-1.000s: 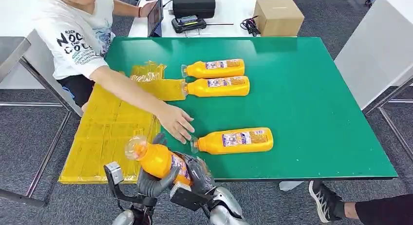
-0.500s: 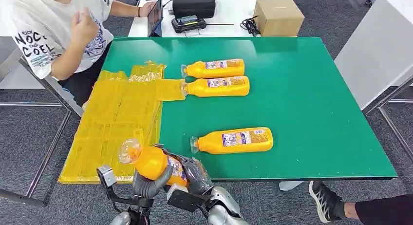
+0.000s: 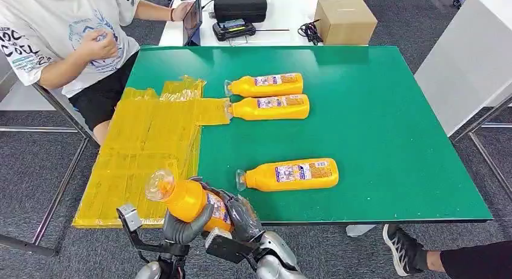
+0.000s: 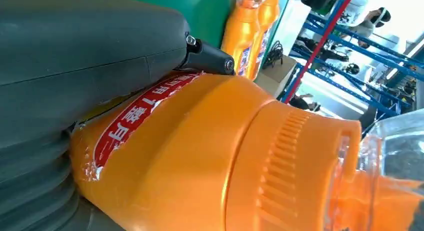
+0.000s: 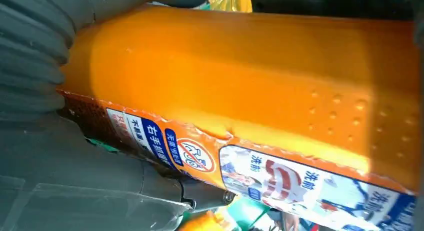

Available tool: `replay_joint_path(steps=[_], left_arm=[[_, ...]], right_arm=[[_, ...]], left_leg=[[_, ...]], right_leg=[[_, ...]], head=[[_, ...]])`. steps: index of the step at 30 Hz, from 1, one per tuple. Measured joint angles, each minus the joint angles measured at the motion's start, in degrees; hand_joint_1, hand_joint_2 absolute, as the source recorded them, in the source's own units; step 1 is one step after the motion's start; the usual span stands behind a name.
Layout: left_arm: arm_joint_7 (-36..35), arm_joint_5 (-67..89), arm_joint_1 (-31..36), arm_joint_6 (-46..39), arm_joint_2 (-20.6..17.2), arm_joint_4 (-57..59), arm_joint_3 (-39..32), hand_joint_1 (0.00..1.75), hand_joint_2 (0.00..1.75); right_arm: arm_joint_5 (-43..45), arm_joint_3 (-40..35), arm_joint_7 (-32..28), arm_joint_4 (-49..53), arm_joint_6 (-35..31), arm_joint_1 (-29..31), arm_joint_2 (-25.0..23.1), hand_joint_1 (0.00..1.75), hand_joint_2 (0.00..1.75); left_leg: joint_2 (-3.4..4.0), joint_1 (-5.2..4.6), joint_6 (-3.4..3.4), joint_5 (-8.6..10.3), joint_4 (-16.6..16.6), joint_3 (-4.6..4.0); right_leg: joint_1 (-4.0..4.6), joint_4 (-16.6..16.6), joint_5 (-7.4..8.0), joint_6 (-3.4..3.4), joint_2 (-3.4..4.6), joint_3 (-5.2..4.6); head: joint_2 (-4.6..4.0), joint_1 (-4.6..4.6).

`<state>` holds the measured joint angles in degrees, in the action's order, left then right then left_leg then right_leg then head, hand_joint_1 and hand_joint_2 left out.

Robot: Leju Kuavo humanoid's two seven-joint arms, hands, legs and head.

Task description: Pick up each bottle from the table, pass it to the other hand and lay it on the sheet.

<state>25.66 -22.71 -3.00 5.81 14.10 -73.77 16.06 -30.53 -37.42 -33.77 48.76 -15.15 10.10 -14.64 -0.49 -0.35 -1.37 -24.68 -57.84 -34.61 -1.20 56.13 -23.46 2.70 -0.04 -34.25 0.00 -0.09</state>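
Head view: held bottle point(image 3: 192, 199) sits low at the near edge of the green worktop point(image 3: 374, 134), clear cap pointing toward the yellow sheet point(image 3: 145, 152), both hands on it at once; left robot hand point(image 3: 184, 226) cups the orange body from below near the neck end, right robot hand point(image 3: 241, 215) wraps the labelled base end, so each hand is closed around the same bottle and the pass looks mid-way; left wrist view has grey thumb pressed on the bottle side, right wrist view has ribbed cover and thumb against the label; finger wrap depth hard to tell in either; risk: if right lets go before left has a full wrap, the smooth body likely slips and drops off the worktop edge to the floor; cap end overhangs left hand, so weight may tip it out; sheet is crinkled and hangs past the worktop edge, a laid bottle could roll off; three other bottles point(image 3: 288, 174) lie on the worktop, well apart from the hands; seated person point(image 3: 66, 37) near the sheet could reach in the way
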Motion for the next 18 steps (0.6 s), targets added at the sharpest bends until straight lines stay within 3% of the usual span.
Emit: replay_joint_path(steps=[3,4,9,11,18], left_arm=[[0.0,0.0,0.0,0.0,0.0,0.0,0.0,1.75,1.75],[0.0,0.0,0.0,0.0,0.0,-0.1,0.0,1.75,1.75],[0.1,0.2,0.0,-0.5,0.1,-1.0,0.0,1.75,1.75],[2.6,3.8,1.2,-7.2,1.4,-3.6,-0.3,1.75,1.75],[4.4,5.6,3.5,-11.8,1.5,-3.9,-1.7,1.75,1.75]], right_arm=[[0.0,0.0,0.0,0.0,0.0,0.0,0.0,0.00,1.75],[0.0,0.0,0.0,0.1,-0.1,0.0,0.0,0.00,0.00],[0.1,0.0,0.6,0.7,-0.9,-0.3,-0.1,0.00,0.00],[7.8,3.6,0.3,9.4,-3.2,-4.7,-0.4,0.00,0.00],[10.9,6.6,-0.8,22.7,-0.2,-9.1,0.4,0.00,0.00]], left_leg=[[0.00,0.00,0.00,0.00,0.0,0.00],[0.00,0.00,0.00,0.00,0.0,0.00],[-0.01,0.00,0.00,0.00,0.0,0.00],[-0.08,-0.01,0.00,0.00,0.0,-0.07],[-0.06,-0.01,0.00,0.00,0.0,-0.04]], right_leg=[[0.00,0.0,0.00,0.00,0.00,-0.01],[0.00,0.0,0.00,0.00,0.00,0.00],[0.00,0.0,0.00,0.00,0.00,0.01],[-0.01,0.0,0.00,0.00,-0.03,0.00],[-0.01,0.0,0.00,0.00,-0.02,0.01]], head=[[0.00,0.00],[0.00,0.00],[0.00,0.00],[0.00,0.02],[0.00,0.02]])
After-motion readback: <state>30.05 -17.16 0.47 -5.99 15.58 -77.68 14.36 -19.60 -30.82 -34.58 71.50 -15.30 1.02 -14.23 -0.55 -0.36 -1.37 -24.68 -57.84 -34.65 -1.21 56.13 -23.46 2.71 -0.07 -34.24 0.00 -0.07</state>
